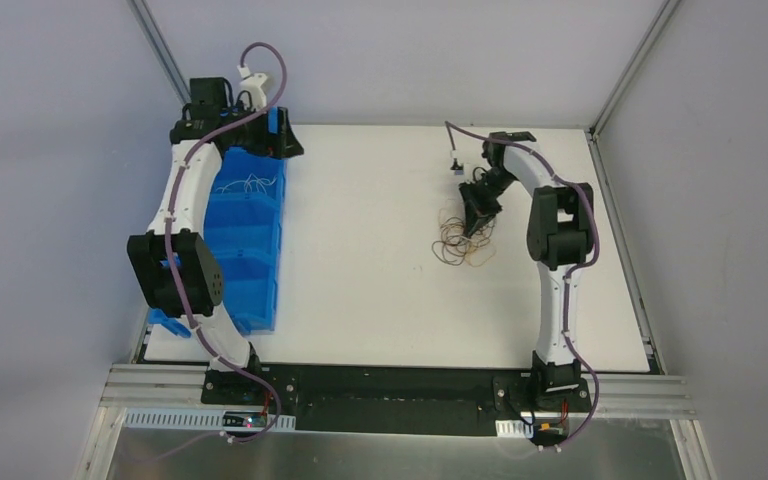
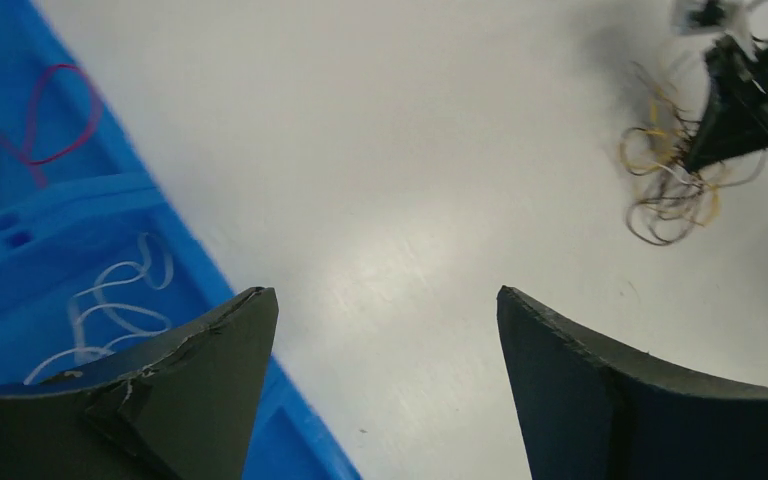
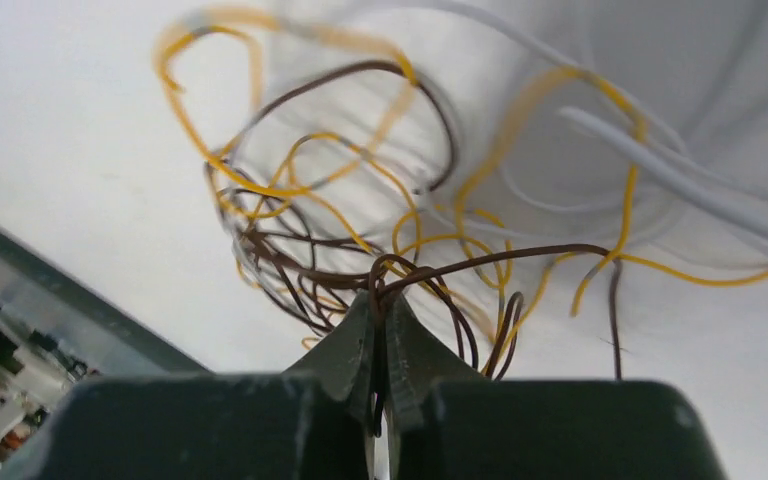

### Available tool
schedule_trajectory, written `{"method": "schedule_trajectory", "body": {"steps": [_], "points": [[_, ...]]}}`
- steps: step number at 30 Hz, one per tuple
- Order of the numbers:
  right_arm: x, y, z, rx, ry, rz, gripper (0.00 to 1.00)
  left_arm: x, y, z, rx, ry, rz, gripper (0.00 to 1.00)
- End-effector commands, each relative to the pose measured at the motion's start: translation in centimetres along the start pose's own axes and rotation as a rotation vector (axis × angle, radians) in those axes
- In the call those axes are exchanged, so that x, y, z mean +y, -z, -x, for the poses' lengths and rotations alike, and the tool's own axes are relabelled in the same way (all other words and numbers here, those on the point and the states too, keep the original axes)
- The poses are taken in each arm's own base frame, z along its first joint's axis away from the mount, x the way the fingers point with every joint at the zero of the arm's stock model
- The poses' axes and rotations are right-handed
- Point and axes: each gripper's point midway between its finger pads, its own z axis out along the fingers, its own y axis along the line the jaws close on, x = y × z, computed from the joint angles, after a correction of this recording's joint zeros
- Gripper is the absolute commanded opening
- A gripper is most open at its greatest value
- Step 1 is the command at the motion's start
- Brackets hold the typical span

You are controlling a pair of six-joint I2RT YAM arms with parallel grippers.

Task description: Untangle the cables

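Observation:
A tangle of thin brown, yellow and white cables lies on the white table right of centre. It also shows in the left wrist view and fills the right wrist view. My right gripper stands over the tangle's far side, shut on a brown cable pinched between its fingertips. My left gripper is open and empty, at the far left by the blue bin. White wires and red wires lie in separate bin compartments.
The blue bin runs along the table's left edge, with the left arm over it. A white connector on the right arm's purple hose hangs near the right gripper. Metal frame posts stand at the far corners.

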Motion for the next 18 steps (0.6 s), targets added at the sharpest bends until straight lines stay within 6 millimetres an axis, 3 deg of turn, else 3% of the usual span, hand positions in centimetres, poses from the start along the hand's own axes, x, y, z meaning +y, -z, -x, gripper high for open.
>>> {"method": "schedule_trajectory", "body": {"steps": [1,6,10,14,18], "points": [[8.5,2.6,0.9,-0.082,0.132,0.234,0.00,-8.3,-1.8,-2.3,0.034,-0.096,-0.261,0.82],[11.1,3.0,3.1,-0.124,-0.009,0.306,0.00,-15.3,-5.5,-7.7,0.125,-0.147,-0.451,0.80],[12.6,2.9,5.2,-0.138,-0.166,0.426,0.00,-19.7,-8.2,-10.3,0.141,-0.175,-0.553,0.81],[12.5,1.8,6.7,-0.163,-0.263,0.453,0.00,-22.9,-11.1,-12.6,0.171,-0.209,-0.603,0.77],[12.1,1.5,6.6,-0.164,-0.269,0.440,0.00,-24.1,-13.9,-15.1,0.207,-0.226,-0.598,0.69]]}}
